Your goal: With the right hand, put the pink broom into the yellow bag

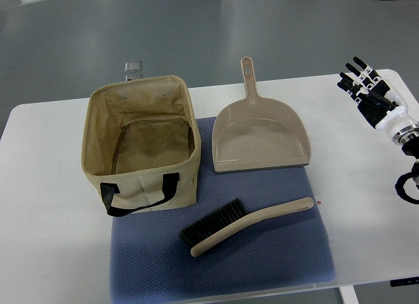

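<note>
While the right hand [368, 89] sits at the far right of the white surface [46, 206], its fingers [357, 71] are spread and relaxed, holding nothing, pointing up-left in the picture. Arm comes in from the right edge, a black cable loop [407, 186] just below the wrist. Hand is well apart from every task item.

Broom [245, 227] lies flat on the blue mat [222, 271], near the mat's front half. It looks beige-pink, not strongly pink. Dark bristles [213, 225] at its left end, handle running right and slightly up toward the mat's right edge. Nothing touches it except the mat.

Bag [141, 143] stands upright to the left of the broom, partly on the mat's back-left corner, partly on the surface. Tan-yellow fabric, mouth open to the camera, inside looks empty. Black strap handle [141, 196] hangs on its front wall.

Dustpan [258, 137], same beige-pink colour, lies on the mat just right of the bag, close but apart, handle pointing away from the robot, open lip toward the broom. Broom sits between the dustpan and the mat's front edge.

A small grey metal part [133, 69] shows behind the bag; cannot tell what it is.
</note>
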Controlling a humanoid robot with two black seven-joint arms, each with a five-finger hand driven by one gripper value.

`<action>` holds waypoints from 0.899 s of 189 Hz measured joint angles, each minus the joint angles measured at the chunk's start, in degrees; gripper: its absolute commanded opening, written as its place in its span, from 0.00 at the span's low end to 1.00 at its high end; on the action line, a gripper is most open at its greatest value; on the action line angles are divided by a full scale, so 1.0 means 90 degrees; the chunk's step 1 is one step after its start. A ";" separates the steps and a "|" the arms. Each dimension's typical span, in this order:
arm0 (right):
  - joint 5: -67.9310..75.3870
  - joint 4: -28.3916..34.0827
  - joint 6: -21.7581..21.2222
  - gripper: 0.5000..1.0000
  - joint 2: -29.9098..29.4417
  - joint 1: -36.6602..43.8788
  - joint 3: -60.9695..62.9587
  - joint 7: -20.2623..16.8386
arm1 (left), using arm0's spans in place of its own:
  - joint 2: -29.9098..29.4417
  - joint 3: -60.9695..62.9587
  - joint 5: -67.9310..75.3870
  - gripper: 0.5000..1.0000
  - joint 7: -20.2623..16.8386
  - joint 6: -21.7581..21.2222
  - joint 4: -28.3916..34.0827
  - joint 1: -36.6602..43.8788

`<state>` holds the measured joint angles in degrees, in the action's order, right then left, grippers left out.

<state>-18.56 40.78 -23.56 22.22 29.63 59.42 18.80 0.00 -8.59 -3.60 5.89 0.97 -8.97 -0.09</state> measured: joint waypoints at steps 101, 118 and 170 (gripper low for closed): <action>-0.0022 0.0032 -0.0069 0.86 0.0024 0.0029 -0.0011 0.0010 | 0.0000 0.0000 0.0000 1.00 0.0000 0.0001 0.0000 0.0000; -0.0042 0.0057 -0.0076 0.86 0.0053 0.0037 -0.0040 0.0010 | 0.0000 0.0000 0.0000 1.00 0.0000 0.0001 0.0000 0.0000; -0.0126 0.0152 -0.0285 0.86 0.0214 0.0063 -0.0171 0.0012 | 0.0000 -0.0003 0.0000 1.00 0.0000 0.0001 0.0000 0.0000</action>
<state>-19.69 42.15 -26.12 24.15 30.20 57.88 18.91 0.00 -8.62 -3.60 5.89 0.97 -8.97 -0.09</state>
